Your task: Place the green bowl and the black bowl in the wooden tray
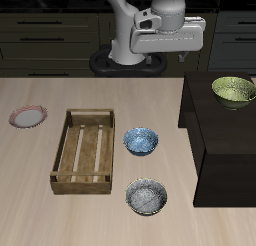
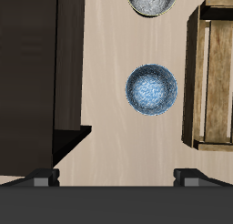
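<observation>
The end effector (image 1: pixel 172 42) is seen raised above the back edge of the tabletop (image 1: pixel 30 215), and nothing is held between its widely parted fingers (image 2: pixel 40 176). The green bowl (image 1: pixel 234 90) is set on a dark raised block (image 1: pixel 225 140) toward the back. The black bowl (image 1: pixel 146 197) is found near the front edge, just beside the wooden tray (image 1: pixel 85 150), which is seen empty. A blue patterned bowl (image 1: pixel 140 141) is placed between the tray and the block, and a pink-rimmed plate (image 1: pixel 27 117) is set well apart beyond the tray.
</observation>
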Tool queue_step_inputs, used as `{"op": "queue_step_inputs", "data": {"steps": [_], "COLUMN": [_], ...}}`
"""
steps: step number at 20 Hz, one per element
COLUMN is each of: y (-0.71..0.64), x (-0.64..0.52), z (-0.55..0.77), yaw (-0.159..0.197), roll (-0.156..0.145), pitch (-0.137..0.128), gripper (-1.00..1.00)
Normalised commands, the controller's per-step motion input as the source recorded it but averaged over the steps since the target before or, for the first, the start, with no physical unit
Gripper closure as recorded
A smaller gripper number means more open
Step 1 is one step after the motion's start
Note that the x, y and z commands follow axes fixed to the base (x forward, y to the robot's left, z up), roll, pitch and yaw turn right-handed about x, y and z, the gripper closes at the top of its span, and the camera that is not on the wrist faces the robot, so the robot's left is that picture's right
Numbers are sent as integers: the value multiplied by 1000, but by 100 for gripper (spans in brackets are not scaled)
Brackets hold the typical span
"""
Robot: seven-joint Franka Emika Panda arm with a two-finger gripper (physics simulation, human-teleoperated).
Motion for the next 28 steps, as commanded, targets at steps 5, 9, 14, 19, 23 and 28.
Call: {"op": "queue_step_inputs", "data": {"steps": [5,9,14,19,23,28], "y": [316,223,239,223,176,228], "x": [100,72,117,91,216,223], "z": [-23,24,57,101,148,60], "yaw": [0,3,-9,-16,-38,4], "roll": [16,30,6,23,6,14], "pitch": [10,5,-1,-24,3,-8], "gripper": [-100,-100,-100,-100,-100,-100]}}
